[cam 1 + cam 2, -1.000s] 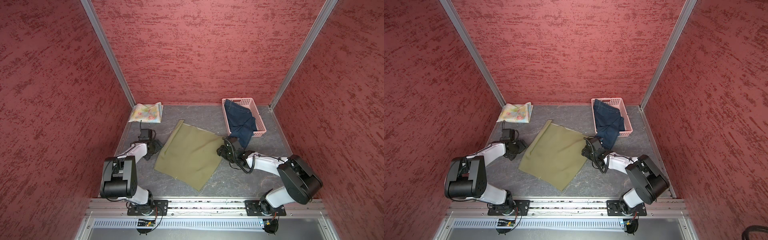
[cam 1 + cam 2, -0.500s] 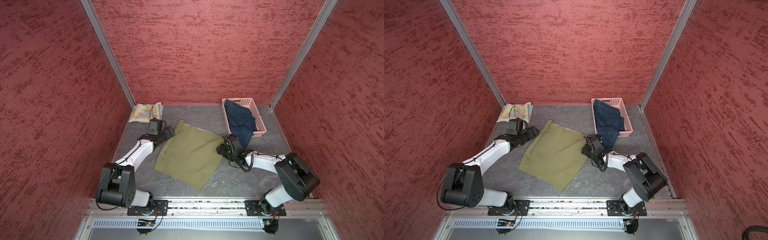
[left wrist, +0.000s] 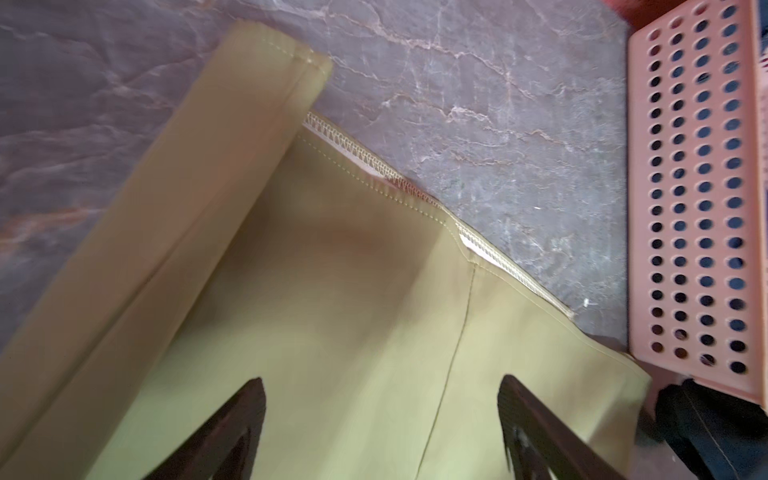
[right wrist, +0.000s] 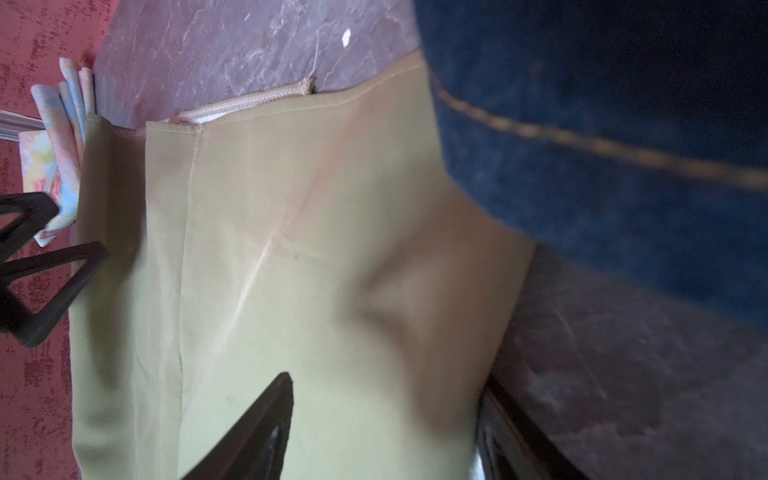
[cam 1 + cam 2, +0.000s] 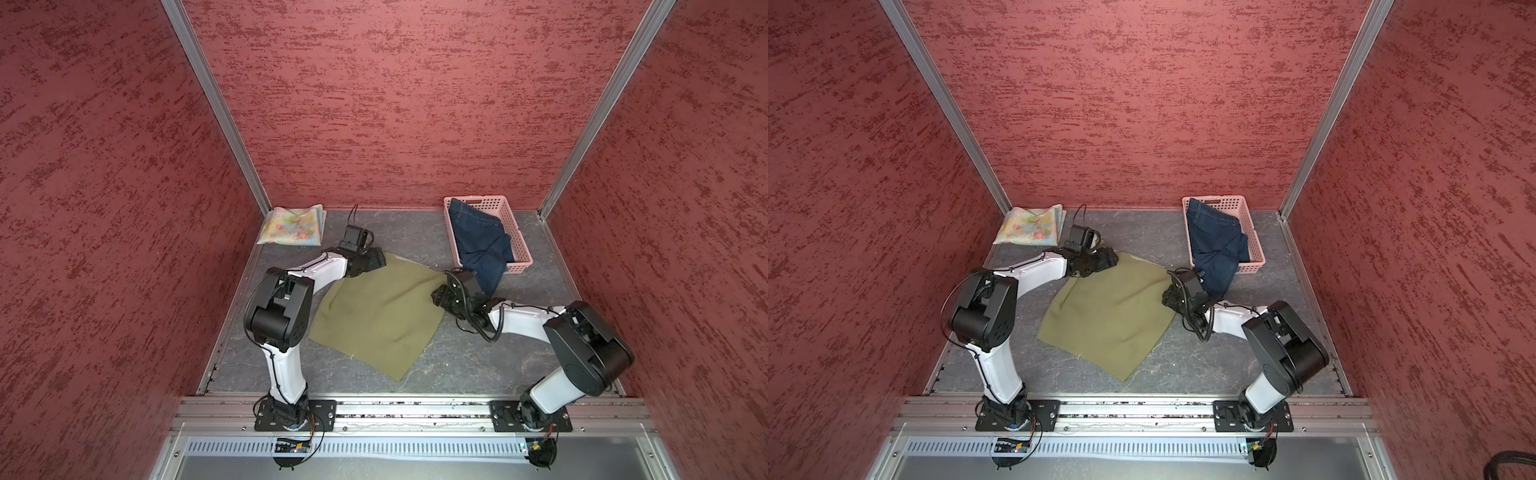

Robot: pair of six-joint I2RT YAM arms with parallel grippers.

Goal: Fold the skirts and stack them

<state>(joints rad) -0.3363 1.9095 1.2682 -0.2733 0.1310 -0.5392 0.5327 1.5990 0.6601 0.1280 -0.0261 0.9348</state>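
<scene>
Red walls [image 5: 395,104] are enclosing the grey table [image 5: 457,361]. The olive skirt [image 5: 378,316] is lying mid-table, the floral skirt [image 5: 291,226] at the far-left corner, the denim skirt [image 5: 478,245] spilling from the far-right basket [image 5: 490,204]. Left fingers [image 3: 249,399] and right fingers [image 4: 274,407] are standing apart over olive cloth, their bases cropped.

The olive-green skirt [image 5: 376,316] is spread flat in the middle of the grey surface [image 5: 457,357], with one side edge turned over on itself. The floral skirt [image 5: 291,226], pale with pink blooms, is folded and laid in the far left corner. The denim skirt [image 5: 478,245], dark blue, is crumpled in the pink basket [image 5: 519,237] and hung over its near rim.
</scene>
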